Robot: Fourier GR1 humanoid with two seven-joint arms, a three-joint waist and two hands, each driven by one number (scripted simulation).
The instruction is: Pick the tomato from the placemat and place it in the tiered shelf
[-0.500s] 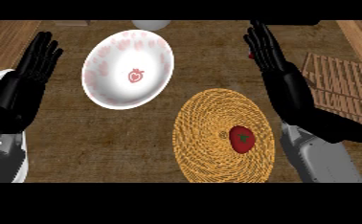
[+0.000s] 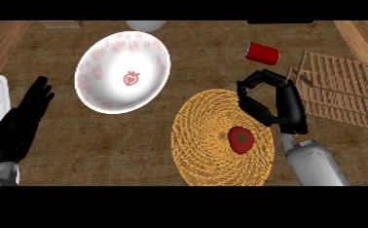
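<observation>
step: reaching to grasp | red tomato (image 2: pixel 241 139) lies on round woven straw placemat (image 2: pixel 215 139) | my right hand (image 2: pixel 277 103) just beyond tomato, fingers curled, holding nothing | next: lower over tomato, close

The tiered shelf (image 2: pixel 334 88), just right of the right hand (image 2: pixel 277 103), is cut off by the edge; the placemat (image 2: pixel 208 139) rim is partly hidden beneath that hand.
</observation>
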